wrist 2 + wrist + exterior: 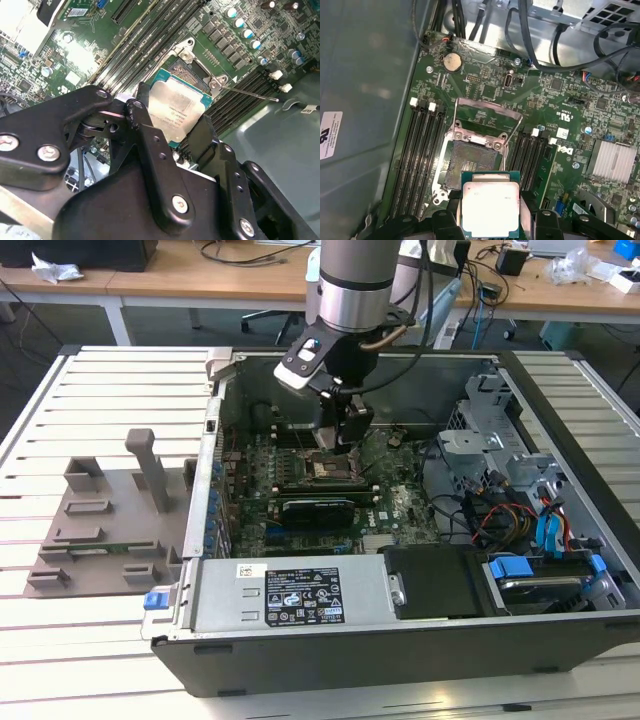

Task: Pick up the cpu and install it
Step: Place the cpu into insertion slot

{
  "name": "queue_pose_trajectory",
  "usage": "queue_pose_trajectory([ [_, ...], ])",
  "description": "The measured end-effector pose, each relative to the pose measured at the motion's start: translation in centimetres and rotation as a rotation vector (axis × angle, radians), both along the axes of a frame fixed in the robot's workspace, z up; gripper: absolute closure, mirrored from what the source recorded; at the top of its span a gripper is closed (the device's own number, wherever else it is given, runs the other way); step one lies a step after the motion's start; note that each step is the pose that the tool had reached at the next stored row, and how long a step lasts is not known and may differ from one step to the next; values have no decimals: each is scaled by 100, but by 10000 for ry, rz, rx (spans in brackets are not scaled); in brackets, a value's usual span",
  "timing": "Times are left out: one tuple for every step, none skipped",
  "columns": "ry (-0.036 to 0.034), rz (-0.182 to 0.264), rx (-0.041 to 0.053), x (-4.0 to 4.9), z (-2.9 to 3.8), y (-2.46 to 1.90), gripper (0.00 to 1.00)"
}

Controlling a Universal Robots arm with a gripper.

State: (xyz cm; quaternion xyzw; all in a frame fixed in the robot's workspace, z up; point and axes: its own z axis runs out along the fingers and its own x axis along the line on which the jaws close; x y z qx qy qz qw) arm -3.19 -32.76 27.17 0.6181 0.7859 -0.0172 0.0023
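Lab: slatted workbench [100, 380], open computer case [400, 640], desks [150, 282] (cables [235, 250]) behind.

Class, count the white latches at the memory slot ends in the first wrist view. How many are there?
4. Two white latches lie toward the case wall from the open socket, two more toward the heatsink. The held cpu may hide others.

The cpu [490, 207] has a silvery metal lid, softly glossy (green laminate rim). In the exterior view, the cover [225, 598] at the motherboard's [400, 508] six o'clock is dull sheet metal.
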Motion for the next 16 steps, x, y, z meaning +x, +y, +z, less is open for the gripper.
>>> queue_pose_trajectory([
  [0,-169,-3,0,0,0,45],
  [0,-360,-4,0,-1,0,45],
  [0,-455,-3,0,-1,0,45],
  [0,-527,-3,0,-1,0,45],
  [0,-634,-3,0,-2,0,45],
  [-1,-687,-3,0,-2,0,45],
  [0,-808,-3,0,-2,0,45],
  [0,-933,-3,0,-2,0,45],
  [0,-1046,-3,0,-2,0,45],
  [0,-1162,-4,0,-3,0,45],
  [0,-1255,-3,0,-3,0,45],
  [-1,-1321,-3,0,-3,0,45],
  [0,-1377,-3,0,-3,0,45],
  [0,-1435,-3,0,-3,0,45],
  [0,-1488,-3,0,-3,0,45],
  [0,-1558,-3,0,-3,0,45],
])
